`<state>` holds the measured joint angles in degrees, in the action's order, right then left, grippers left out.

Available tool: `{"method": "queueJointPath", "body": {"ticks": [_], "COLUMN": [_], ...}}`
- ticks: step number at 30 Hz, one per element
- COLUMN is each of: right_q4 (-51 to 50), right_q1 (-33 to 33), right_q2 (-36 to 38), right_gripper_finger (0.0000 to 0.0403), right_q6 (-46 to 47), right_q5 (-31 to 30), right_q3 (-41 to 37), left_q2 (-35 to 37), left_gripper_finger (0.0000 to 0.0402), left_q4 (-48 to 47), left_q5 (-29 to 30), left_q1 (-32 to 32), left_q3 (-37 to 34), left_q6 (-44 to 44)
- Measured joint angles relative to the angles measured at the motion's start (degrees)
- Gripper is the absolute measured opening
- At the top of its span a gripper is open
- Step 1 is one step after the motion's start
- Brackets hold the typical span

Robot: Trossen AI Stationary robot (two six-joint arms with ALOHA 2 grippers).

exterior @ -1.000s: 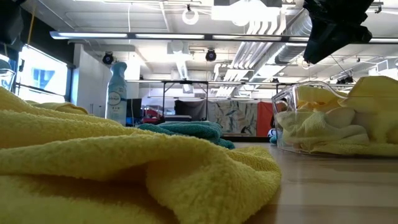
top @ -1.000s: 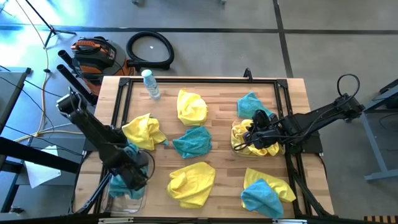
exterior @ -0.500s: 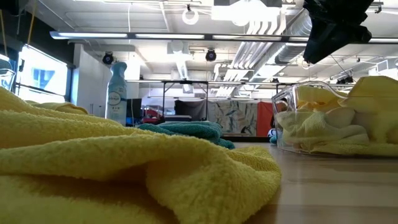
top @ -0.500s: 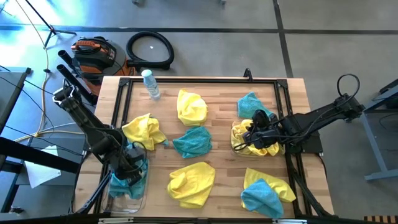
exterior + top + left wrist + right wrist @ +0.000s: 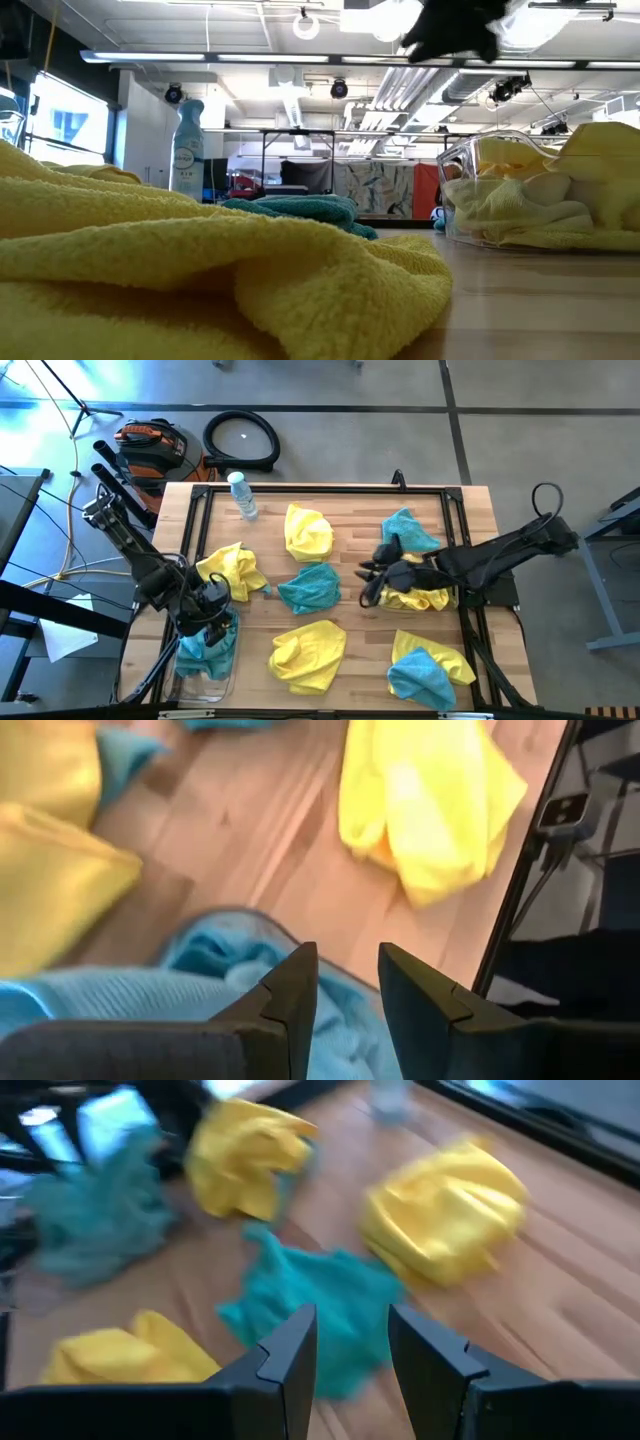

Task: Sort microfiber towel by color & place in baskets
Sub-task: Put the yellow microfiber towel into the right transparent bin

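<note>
Yellow and teal microfiber towels lie crumpled on the wooden table: a teal one (image 5: 310, 588) in the middle, yellow ones (image 5: 306, 530) (image 5: 230, 570) (image 5: 308, 655), a teal one (image 5: 410, 528) at the far right, and a teal one (image 5: 420, 678) on a yellow one at the near right. The left basket (image 5: 190, 678) holds teal towels (image 5: 200, 970). The right basket (image 5: 438, 600) holds yellow towels (image 5: 520, 200). My left gripper (image 5: 212, 612) (image 5: 347, 990) hangs open above the left basket. My right gripper (image 5: 368, 586) (image 5: 352, 1355) is open, left of the right basket, pointing at the middle teal towel (image 5: 320, 1310).
A light-blue spray bottle (image 5: 241, 495) lies at the table's far left corner. A black metal frame (image 5: 320, 488) runs around the tabletop. A black hose ring (image 5: 241, 440) and an orange device (image 5: 150, 445) lie on the floor beyond the far edge.
My left gripper has risen out of the left basket and drawn back toward the far edge, leaving the teal towel in the basket. My right gripper has swung from over the right basket toward the table's left, nearer the middle teal towel, tipping up as it went.
</note>
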<state>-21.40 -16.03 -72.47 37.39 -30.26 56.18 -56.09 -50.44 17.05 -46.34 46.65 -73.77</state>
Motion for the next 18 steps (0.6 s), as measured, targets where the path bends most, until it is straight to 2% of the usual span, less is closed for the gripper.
{"method": "queueJointPath", "body": {"ticks": [3,6,12,15,18], "right_q4": [9.6,9.2,-1.5,-10.3,-20.1], "right_q1": [2.8,6.4,13.1,16.7,20.5], "right_q2": [-3.3,-7.9,-20.4,-27.4,-34.5], "right_gripper_finger": [0.0122,0.0122,0.0122,0.0122,0.0122], "right_q6": [-7.5,-11.9,-20.9,-21.9,-21.5], "right_q5": [3.9,6.9,11.4,11.6,15.6], "right_q3": [0.3,4.4,21.7,31.9,41.4], "left_q2": [1.4,2.8,4.4,4.6,4.6], "left_gripper_finger": [0.0099,0.0099,0.0099,0.0099,0.0099], "left_q4": [-0.6,-1.3,-1.3,-1.2,-1.2], "left_q5": [1.1,1.8,1.9,1.9,2.2], "left_q1": [1.0,2.1,3.8,4.0,4.0], "left_q3": [0.0,0.0,0.0,0.0,0.0], "left_q6": [2.5,4.0,6.7,7.5,7.6]}}
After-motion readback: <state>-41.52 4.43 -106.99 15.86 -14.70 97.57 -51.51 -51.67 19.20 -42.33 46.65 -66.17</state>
